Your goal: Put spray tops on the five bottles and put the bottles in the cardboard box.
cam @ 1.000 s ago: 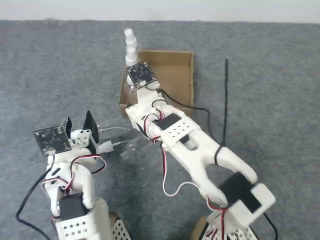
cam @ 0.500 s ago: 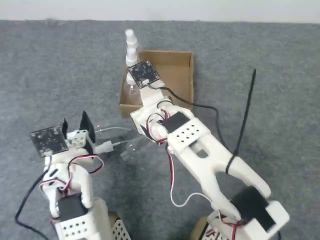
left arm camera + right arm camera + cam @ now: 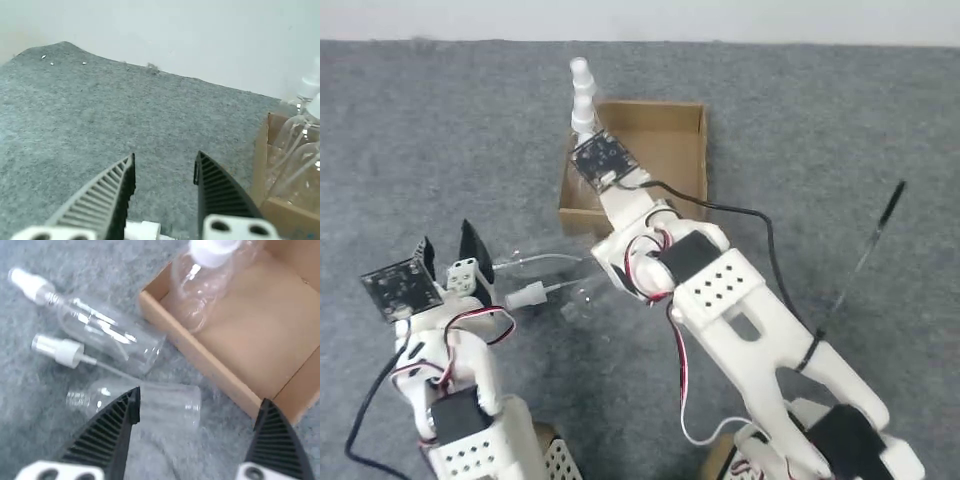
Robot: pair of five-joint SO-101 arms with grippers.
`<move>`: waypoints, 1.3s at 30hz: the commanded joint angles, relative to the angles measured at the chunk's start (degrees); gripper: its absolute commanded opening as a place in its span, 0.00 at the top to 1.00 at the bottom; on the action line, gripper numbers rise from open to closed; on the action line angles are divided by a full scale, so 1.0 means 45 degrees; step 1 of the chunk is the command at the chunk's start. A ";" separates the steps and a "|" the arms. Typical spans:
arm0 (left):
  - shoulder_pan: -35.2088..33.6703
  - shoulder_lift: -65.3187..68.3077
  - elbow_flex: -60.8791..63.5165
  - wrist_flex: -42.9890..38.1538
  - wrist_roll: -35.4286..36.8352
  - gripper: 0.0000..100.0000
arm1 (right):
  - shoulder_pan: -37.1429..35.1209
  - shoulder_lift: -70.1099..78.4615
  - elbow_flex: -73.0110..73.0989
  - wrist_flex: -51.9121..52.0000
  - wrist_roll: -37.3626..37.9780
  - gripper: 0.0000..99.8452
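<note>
Left gripper (image 3: 447,245), as we see it from above, stands partly open and empty, well apart from the box (image 3: 703,150). Between it and the box, a capped bottle (image 3: 545,262), a loose top (image 3: 525,295) and a bare bottle (image 3: 582,298) lie on the carpet (image 3: 840,120). Boxed bottles (image 3: 582,95) stand upright in one corner of the box. The right arm (image 3: 720,290) hangs over the box's near wall.

From the left wrist, we find those jaws apart, with the box and its bottles beyond them.

From the right wrist, we see the right gripper (image 3: 200,400) wide open, gripping nothing, above the bare bottle just outside the box wall. The loose top lies between the two lying bottles.
</note>
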 commanded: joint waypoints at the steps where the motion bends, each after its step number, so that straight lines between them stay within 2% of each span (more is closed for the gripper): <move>1: -0.0078 -0.0234 -0.0049 -0.0391 0.0020 0.82 | -0.0264 -0.1201 -0.0567 0.0772 0.0821 0.69; 19: -0.0977 -0.0234 -0.0127 -0.0430 0.0449 0.82 | -0.0361 -0.1827 -0.0547 0.2217 0.5158 0.69; 29: -0.0977 -0.0234 -0.0127 -0.0430 0.0449 0.82 | -0.1846 -0.1631 -0.0469 0.3780 0.7717 0.69; 39: -0.0977 -0.0234 -0.0107 -0.0430 0.0430 0.82 | -0.2139 0.1104 -0.0899 0.3897 0.9338 0.69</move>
